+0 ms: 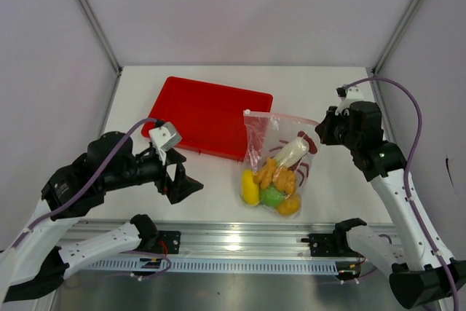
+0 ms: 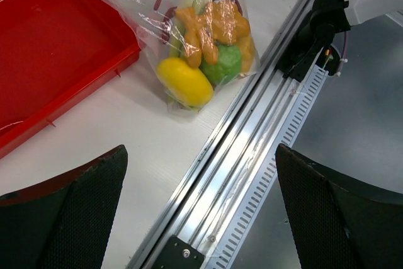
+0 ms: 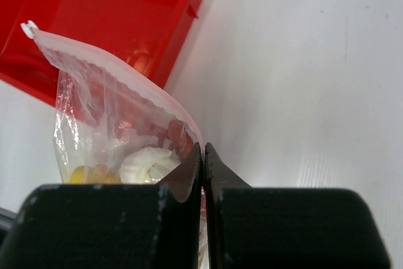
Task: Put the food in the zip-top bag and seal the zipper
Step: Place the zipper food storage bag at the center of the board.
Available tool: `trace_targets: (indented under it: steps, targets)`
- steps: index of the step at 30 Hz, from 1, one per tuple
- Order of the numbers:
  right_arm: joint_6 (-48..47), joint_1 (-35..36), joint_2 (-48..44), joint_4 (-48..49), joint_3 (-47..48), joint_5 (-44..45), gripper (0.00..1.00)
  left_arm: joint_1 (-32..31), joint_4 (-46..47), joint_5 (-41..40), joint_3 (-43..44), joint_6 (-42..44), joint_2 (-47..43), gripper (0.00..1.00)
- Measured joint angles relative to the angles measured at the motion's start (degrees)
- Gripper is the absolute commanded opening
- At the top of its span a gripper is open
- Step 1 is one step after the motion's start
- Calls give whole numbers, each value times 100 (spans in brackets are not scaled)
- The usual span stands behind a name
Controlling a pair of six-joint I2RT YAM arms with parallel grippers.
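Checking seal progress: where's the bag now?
Top view: bag lies right of centre, its mouth overlapping the red tray's near right corner, with the right gripper shut on its mouth edge.

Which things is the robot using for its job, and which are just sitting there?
For the job: zip-top bag, food inside it, zipper, right gripper pinching the zipper, open left gripper.
Just sitting there: red tray, metal rail.

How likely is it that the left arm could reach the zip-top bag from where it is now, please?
Probably yes: the left gripper, fingers open, faces the zip-top bag with only white table between them, and the red tray lies further back, out of the way.
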Motion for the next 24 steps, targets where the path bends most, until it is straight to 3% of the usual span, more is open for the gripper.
trace_targets:
  steps: [24]
  targets:
    - [391,-1869,680,1204,-1025,-146,0,0,358,442,-538,44,-2,99]
